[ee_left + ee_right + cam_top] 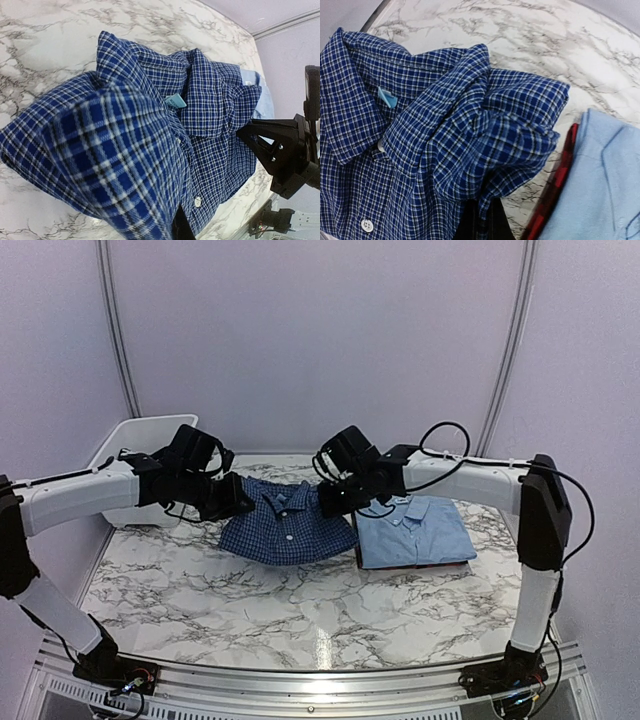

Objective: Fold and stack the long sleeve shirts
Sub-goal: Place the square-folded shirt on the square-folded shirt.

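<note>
The dark blue checked shirt (288,525) is held collar up above the middle of the marble table (250,600), partly folded. My left gripper (238,498) is shut on its left side; in the left wrist view the cloth (150,125) drapes over my gripper (181,230), and only one dark finger shows. My right gripper (335,502) is shut on its right side, with a bunched fold (485,135) pinched between the dark fingers (482,225). The plain light blue shirt (415,532) lies folded to the right, also seen in the right wrist view (600,190).
A white bin (140,440) stands at the back left. A red and black checked cloth (555,190) lies under the light blue shirt. The right gripper's body (285,155) shows in the left wrist view. White walls enclose the table.
</note>
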